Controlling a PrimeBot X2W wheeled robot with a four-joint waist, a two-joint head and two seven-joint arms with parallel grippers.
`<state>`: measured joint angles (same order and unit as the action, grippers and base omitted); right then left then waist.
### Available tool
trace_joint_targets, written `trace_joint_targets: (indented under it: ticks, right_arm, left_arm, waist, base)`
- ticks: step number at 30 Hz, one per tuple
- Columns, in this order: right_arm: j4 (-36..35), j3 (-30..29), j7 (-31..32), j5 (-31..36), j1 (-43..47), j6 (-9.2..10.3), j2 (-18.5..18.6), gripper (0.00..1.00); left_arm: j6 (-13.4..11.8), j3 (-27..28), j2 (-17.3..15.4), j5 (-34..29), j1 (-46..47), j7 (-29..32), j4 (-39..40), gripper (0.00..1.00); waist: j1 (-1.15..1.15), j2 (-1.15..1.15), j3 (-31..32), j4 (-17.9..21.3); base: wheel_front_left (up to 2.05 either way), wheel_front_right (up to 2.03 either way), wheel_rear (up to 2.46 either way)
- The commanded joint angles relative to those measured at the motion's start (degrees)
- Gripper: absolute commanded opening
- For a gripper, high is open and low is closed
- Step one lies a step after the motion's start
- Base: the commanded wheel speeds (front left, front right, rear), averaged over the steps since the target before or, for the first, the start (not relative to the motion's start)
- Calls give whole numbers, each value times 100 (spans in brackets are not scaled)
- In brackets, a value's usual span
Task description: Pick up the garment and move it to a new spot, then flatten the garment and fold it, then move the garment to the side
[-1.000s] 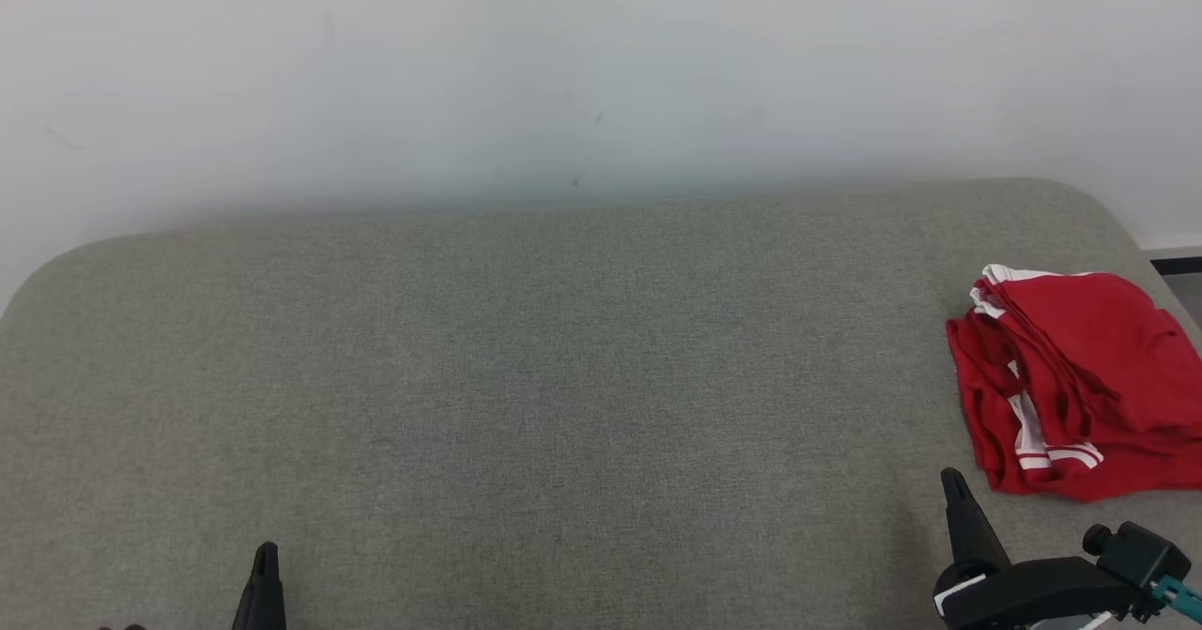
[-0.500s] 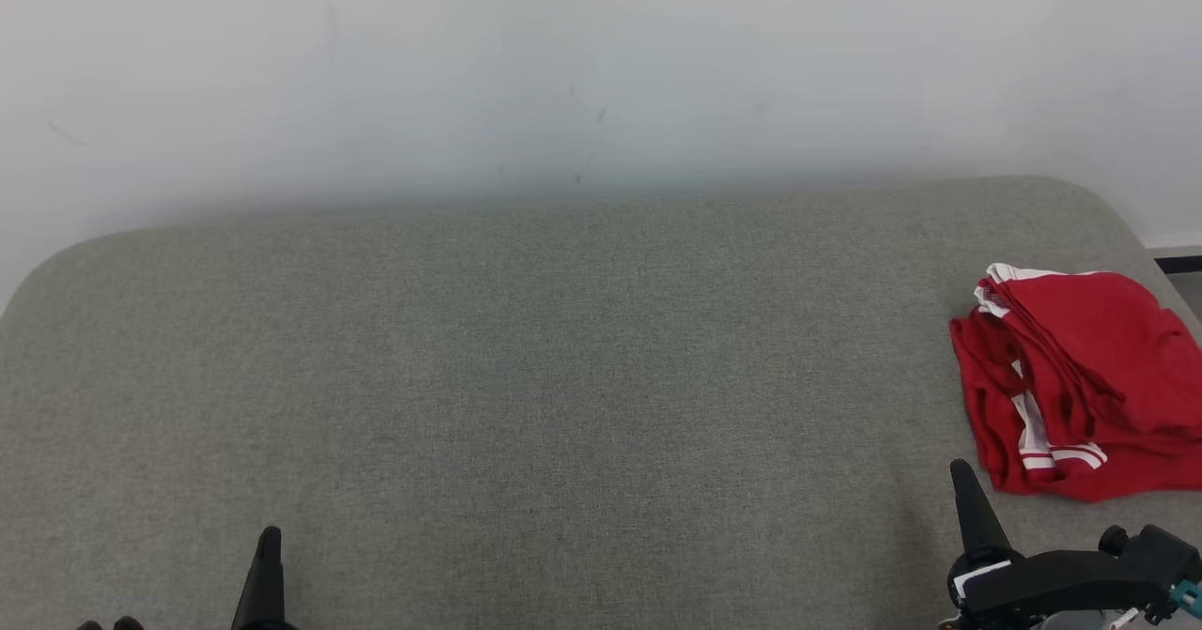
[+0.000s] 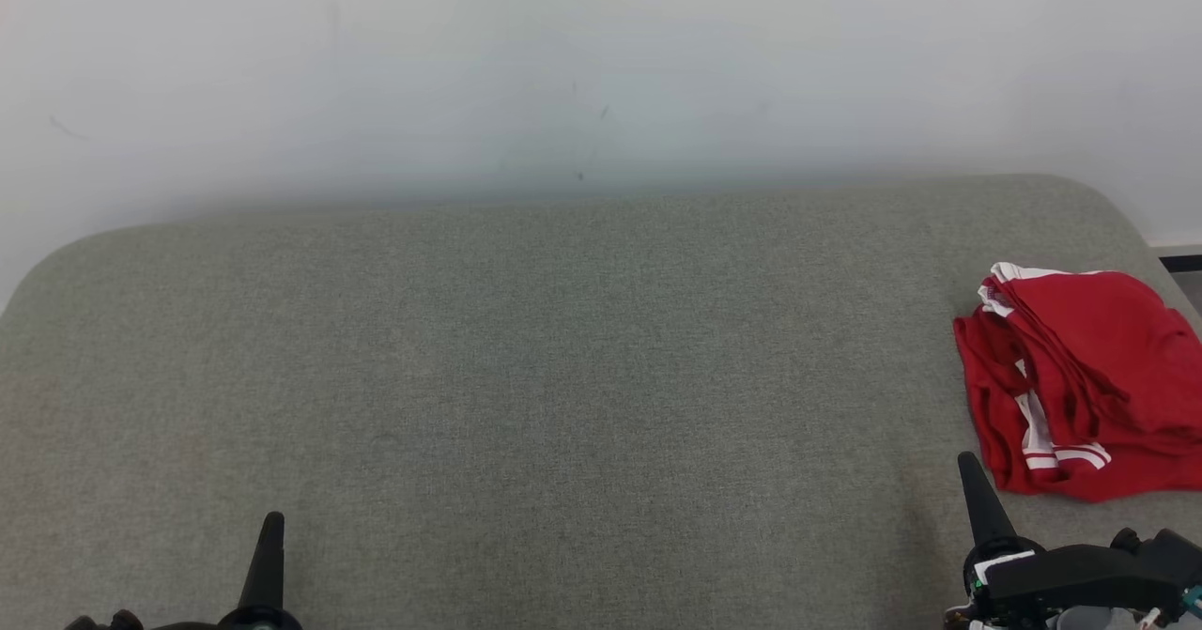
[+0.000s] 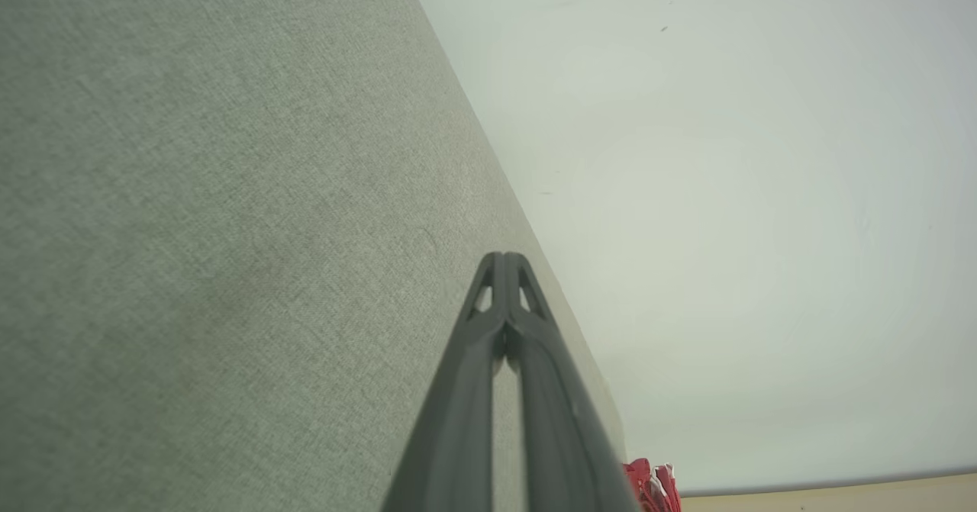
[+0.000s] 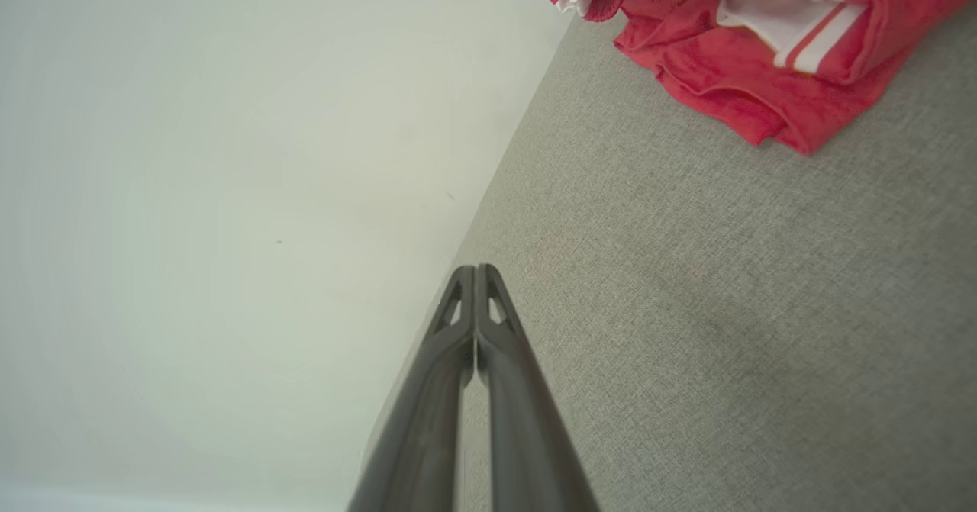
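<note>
Folded red garment (image 3: 1080, 376) with white stripes at right edge of grey fabric surface (image 3: 563, 376). Pinched together and empty: left end effector (image 4: 501, 260), right end effector (image 5: 475, 272).

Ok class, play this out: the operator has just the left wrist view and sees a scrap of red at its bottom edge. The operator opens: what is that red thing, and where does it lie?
Observer: A red garment with white stripes, loosely folded, at the right end of the grey cushion.
Operator: Is the right gripper holding it?
Observer: No. The right gripper is shut and empty, its tips short of the garment's near edge.
Operator: Where is my left gripper from it?
Observer: Across the cushion: the left gripper is at the lower left of the head view, the garment at its right edge.
</note>
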<state>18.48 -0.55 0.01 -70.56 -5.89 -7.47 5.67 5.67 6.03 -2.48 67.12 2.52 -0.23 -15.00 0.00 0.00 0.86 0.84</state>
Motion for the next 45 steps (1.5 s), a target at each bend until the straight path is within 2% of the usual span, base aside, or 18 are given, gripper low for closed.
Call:
trace_joint_targets:
  ticks: [1, 45]
  right_arm:
    - [-80, -53, 31, -125, -79, -2, -17, 0]
    - [-397, -522, 561, -1844, -54, -4, -246, 0]
  left_arm:
    - [43, 16, -37, 142, 140, 36, 67, 0]
    - [171, 54, -51, 2124, 355, 582, 98, 0]
  waist:
    - [0, 0, -2, -2]
    - [0, 0, -82, -67]
  base:
    - [0, 0, 0]
    - [0, 0, 0]
